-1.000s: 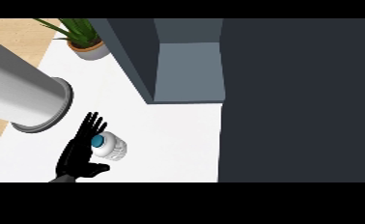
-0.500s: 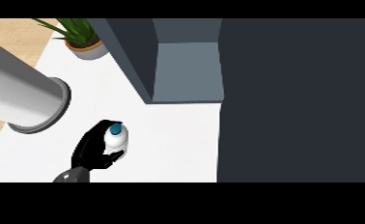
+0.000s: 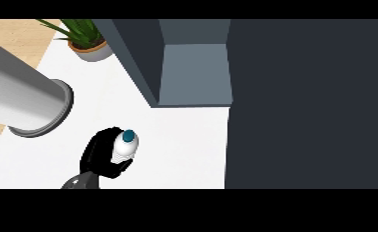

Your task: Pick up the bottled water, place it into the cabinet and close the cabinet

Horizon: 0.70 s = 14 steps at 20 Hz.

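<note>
A potted plant [image 3: 87,40] stands beside a grey cylinder [image 3: 29,103] (standing upright).

head view | steeply down on counter [image 3: 184,141] | open cabinet [image 3: 193,73] ahead

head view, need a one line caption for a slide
Left hand curled round the water bottle on the white counter, near the open cabinet.

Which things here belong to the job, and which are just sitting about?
Job: bottled water, held in the left hand; open cabinet; cabinet door.
Bystanders: potted plant; grey cylinder.
</note>
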Available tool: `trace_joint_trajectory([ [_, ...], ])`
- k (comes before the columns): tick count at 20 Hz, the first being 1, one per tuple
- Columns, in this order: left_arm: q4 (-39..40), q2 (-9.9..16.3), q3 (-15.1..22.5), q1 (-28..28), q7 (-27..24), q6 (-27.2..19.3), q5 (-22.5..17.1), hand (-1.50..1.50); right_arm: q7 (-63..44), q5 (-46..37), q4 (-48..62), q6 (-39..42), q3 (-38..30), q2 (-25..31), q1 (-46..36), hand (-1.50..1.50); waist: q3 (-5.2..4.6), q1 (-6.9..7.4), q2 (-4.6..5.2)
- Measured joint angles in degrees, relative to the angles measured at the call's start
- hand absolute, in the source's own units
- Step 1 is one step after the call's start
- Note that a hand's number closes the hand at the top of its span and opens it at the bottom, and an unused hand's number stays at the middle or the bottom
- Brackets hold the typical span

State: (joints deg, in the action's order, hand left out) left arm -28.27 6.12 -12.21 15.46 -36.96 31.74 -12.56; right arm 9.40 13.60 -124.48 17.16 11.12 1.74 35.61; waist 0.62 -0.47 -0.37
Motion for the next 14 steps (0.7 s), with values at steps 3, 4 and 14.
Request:
trace_joint_trajectory([
  [3, -0.81, -0.17, -1.39, -0.36, -0.51, -1.32, -1.84, 1.50, 0.46, 1.45, 0.15, 0.92, -1.67, 1.04, 0.27, -1.50, -0.22, 0.01, 0.03],
  [4, -0.12, 0.59, -2.09, 0.06, -0.62, -1.65, -2.30, 1.50, 0.16, 1.51, 0.05, 0.89, -1.74, 1.15, -0.05, -1.50, -0.32, -0.02, 0.12],
  [14, -5.39, 0.41, -4.14, -1.45, 2.80, -1.98, -8.34, 1.50, -0.99, 0.55, 0.55, -0.53, -0.54, 0.49, -1.47, -1.50, -0.59, 0.27, 0.26],
])
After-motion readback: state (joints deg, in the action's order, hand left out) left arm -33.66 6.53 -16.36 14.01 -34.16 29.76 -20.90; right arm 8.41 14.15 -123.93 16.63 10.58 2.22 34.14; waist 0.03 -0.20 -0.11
